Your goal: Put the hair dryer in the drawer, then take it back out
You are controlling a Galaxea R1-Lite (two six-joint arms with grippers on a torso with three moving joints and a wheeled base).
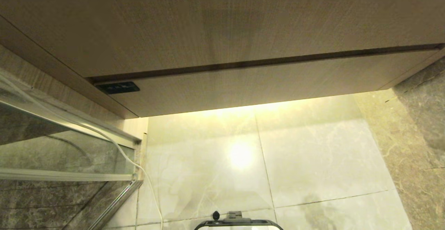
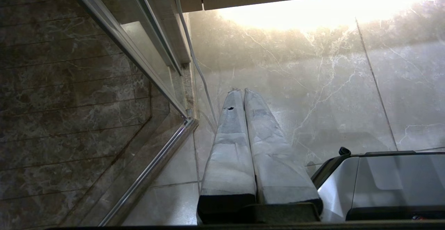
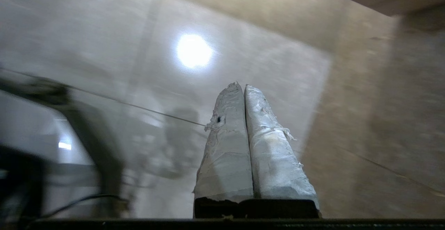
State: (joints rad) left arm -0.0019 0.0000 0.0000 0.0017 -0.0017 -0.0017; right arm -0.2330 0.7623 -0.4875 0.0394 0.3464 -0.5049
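One closed drawer (image 1: 264,84), one white cable (image 1: 139,167), two end effectors, left end effector (image 2: 242,90), right end effector (image 3: 241,85)

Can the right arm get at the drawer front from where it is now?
Probably yes. The drawer is shut, its front bare apart from the small dark label. The right gripper hangs shut and empty above the floor tiles, with nothing seen blocking the way. The hair dryer is not in view.

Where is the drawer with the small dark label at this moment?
In the head view, the drawer is shut, its front below the taller wood-grain panel and above the lit floor tiles.
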